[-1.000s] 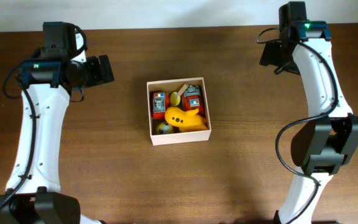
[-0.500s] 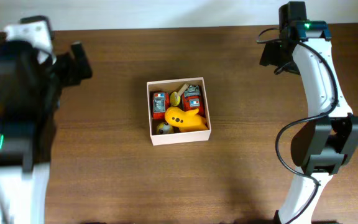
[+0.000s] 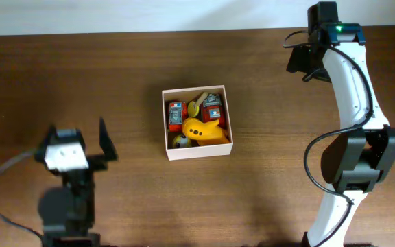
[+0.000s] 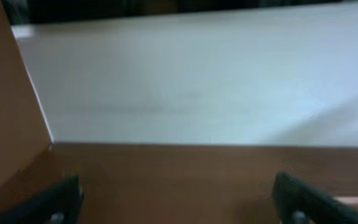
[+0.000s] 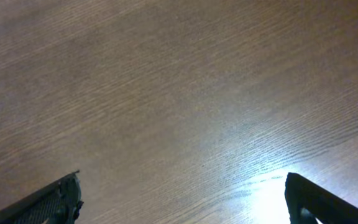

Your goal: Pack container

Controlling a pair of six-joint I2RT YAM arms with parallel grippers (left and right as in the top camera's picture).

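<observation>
Container (image 3: 199, 150): you will find it about mid-desk (image 3: 286, 171), square to the edges and well apart from both grippers. It holds a yellow toy (image 3: 204, 130) against the wall facing the near edge and two red toys (image 3: 175, 114) behind it. There are also a few smaller pieces, too small to name.

Left arm (image 3: 64, 154): it is blurred in the overhead view, close to the near left corner of the desk.

Left gripper (image 4: 179, 206): the jaws are wide apart with only brown desk top between them. Its wrist view faces a white wall (image 4: 197, 81) beyond the desk edge.

Right gripper (image 5: 182, 202): it is by the far right corner. The jaws are wide apart over bare wood grain and grip nothing. You can see a bright glare patch (image 5: 263, 190) on the wood just beside one finger.
</observation>
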